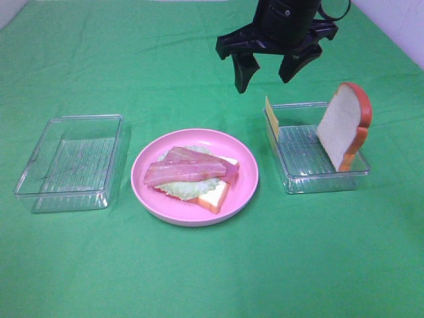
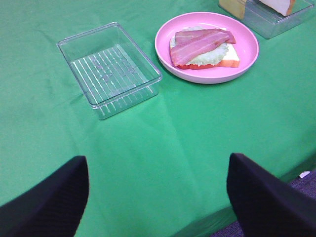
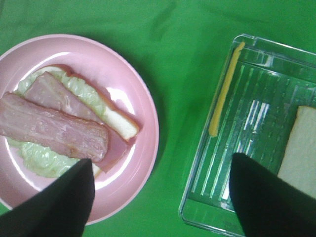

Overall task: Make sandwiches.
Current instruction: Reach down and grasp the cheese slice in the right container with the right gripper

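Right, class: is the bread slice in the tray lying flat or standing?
Standing: the bread slice rests on edge, tilted, inside the tray.

Plate (image 1: 140, 177) at the middle of the table (image 1: 212, 278). Stacked on it: bottom bread (image 1: 215, 195), lettuce (image 1: 182, 189) on that, bacon strips (image 1: 189, 171) on top. Left tray (image 1: 79, 162) sits beside the plate toward the table's left edge. Right tray (image 1: 301, 149) sits toward the right edge; inside it the cheese square (image 1: 271, 122) stands against the plate-side wall and the bread slice (image 1: 343, 126) stands tilted at the opposite end.
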Tool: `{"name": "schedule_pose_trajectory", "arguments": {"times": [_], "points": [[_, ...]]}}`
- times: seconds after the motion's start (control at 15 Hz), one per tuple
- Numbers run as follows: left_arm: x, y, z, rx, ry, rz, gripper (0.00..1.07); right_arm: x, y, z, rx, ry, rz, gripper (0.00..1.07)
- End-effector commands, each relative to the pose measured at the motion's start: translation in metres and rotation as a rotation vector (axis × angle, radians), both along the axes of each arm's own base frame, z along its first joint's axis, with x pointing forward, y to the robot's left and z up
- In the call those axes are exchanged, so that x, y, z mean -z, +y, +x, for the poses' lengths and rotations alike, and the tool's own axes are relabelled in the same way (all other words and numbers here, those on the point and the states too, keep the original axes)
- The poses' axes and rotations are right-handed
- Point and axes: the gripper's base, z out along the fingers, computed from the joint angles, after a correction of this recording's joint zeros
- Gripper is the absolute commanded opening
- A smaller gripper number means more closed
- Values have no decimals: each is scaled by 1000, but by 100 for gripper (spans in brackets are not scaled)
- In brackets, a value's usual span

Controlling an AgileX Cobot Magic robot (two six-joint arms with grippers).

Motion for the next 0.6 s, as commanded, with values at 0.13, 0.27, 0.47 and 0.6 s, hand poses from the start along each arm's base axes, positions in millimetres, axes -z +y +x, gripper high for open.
{"name": "schedule_pose_trajectory", "arguments": {"times": [0.13, 0.27, 0.47, 0.6], "points": [[-1, 0, 0, 2, -11, -13, 74, 11, -15, 17, 64, 28, 5, 67], [-1, 0, 0, 2, -11, -13, 74, 30, -30, 32, 117, 59, 28, 66], [-1, 0, 0, 2, -11, -13, 74, 47, -35, 43, 121, 50, 44, 61], [-1, 0, 0, 2, -11, -13, 74, 58, -34, 49, 130, 44, 54, 58]]}}
